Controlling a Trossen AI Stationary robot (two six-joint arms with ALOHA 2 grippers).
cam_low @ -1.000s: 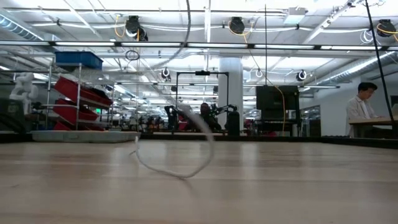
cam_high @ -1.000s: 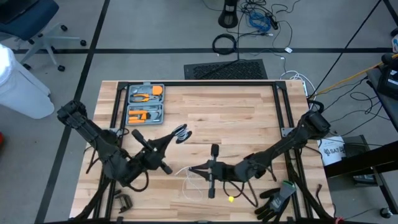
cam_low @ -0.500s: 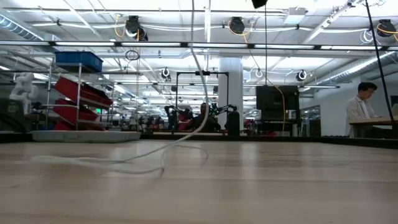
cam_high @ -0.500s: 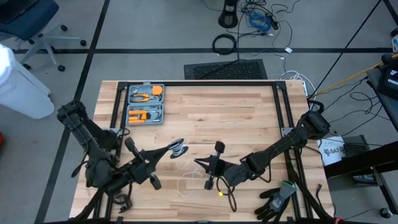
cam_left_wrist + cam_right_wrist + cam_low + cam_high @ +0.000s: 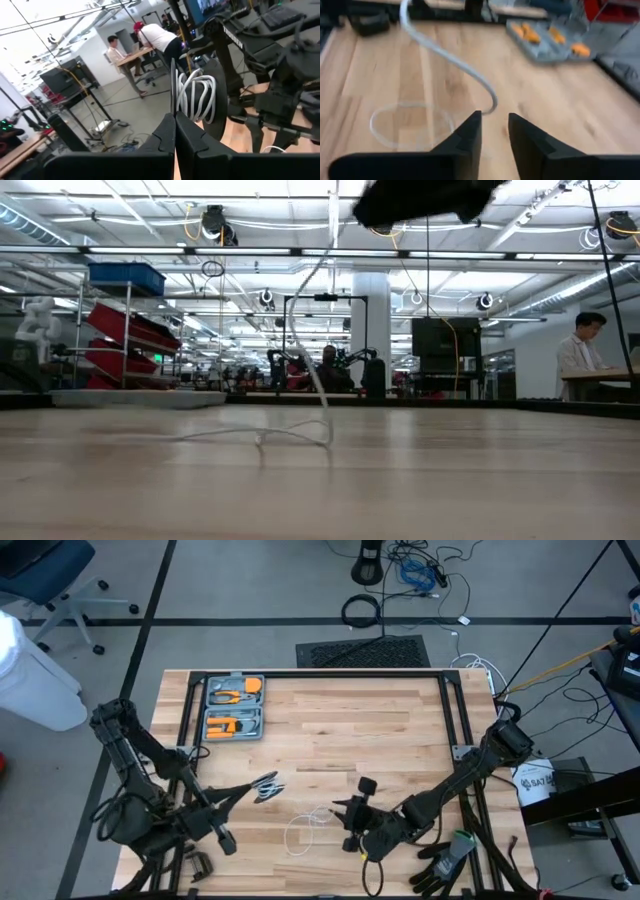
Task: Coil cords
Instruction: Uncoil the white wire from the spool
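Reel (image 5: 266, 787) lower-left since before — left jaws (image 5: 175, 131) clamped on it; right jaws (image 5: 494, 131) parted, empty above white cord (image 5: 303, 829).

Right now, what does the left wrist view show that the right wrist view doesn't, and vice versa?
Only the left wrist view: the reel with white cord wound on it, held up at the tips of the shut left gripper, and people at a desk in the room behind.

Only the right wrist view: the right gripper with its fingers apart and nothing between them, a loose loop of cord lying on the table, and the grey tool case with orange tools.

Both: the white cord and some wooden tabletop.
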